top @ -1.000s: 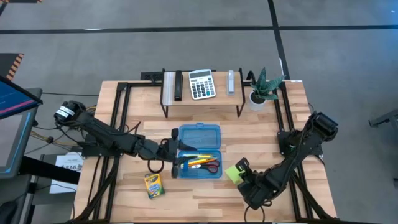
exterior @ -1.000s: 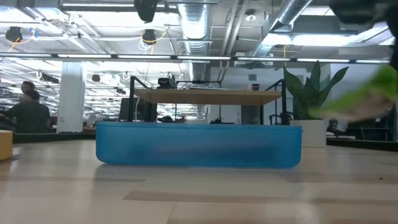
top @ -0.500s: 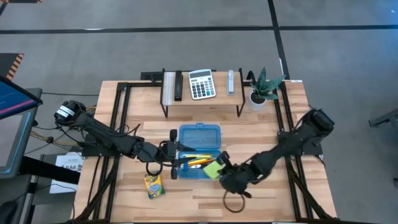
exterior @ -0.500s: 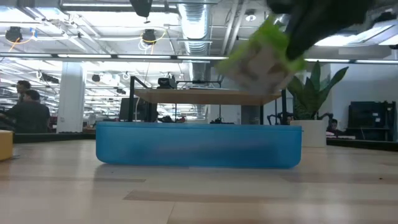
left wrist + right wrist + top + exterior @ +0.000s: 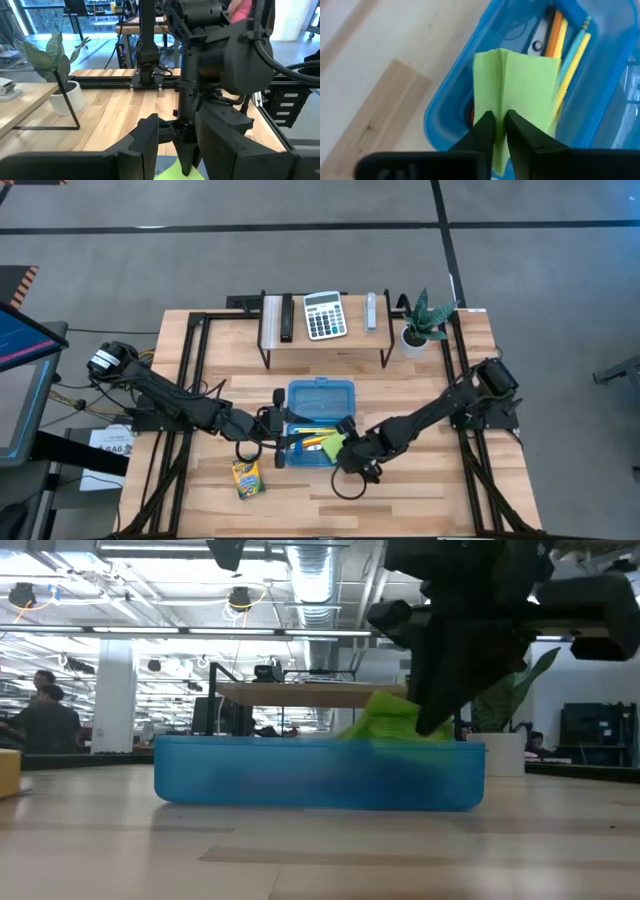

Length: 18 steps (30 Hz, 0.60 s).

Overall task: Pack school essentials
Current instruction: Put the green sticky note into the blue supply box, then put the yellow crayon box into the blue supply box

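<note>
The right end effector [image 5: 345,450] pinches the lime-green sticky-note pad [image 5: 333,446] between nearly closed fingers. In the high view it sits at the 4 o'clock end of the open blue pencil case [image 5: 320,397]. A second ago it was outside the case, toward 3 o'clock; half a second ago it was at the case's rim. Now the pad is over the tray holding the yellow pencils [image 5: 308,439]. The left end effector [image 5: 283,442] rests at the case's 9 o'clock edge; I cannot tell its opening from here. The crayon box [image 5: 246,477] lies on the worktop [image 5: 420,395] at 7 o'clock of the case, not yet packed. The calculator [image 5: 323,315] sits on the shelf at 12 o'clock.

In the low view the pad [image 5: 392,720] has dropped from well above the case wall [image 5: 320,773] to partly behind it, so it is judged close to release.

In the left wrist view the left arm's own fingers [image 5: 145,145] stand apart with nothing between them, and the right arm [image 5: 215,45] fills the frame beyond.

In the right wrist view the right arm's fingers [image 5: 482,131] clamp the pad's [image 5: 520,95] edge, directly over the pencils [image 5: 570,65] and red-handled scissors [image 5: 471,114] in the case.
</note>
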Available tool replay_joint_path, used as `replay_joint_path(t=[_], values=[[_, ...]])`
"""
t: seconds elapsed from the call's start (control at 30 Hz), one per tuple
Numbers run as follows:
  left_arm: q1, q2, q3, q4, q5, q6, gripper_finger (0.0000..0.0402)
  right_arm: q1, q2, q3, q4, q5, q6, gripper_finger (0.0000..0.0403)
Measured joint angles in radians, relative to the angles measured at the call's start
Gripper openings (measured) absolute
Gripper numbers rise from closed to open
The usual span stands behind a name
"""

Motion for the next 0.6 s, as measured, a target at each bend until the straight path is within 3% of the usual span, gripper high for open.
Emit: replay_joint_path(t=[0.37,0.6], values=[[0.000,0.000,0.000,-0.018,0.000,-0.027,0.0118,0.005,-0.025,0.000,-0.021,-0.003,0.024,0.0207],[0.000,-0.005,0.000,-0.135,0.000,-0.172,0.0118,0.005,-0.149,-0.006,-0.092,-0.020,0.122,0.0212]])
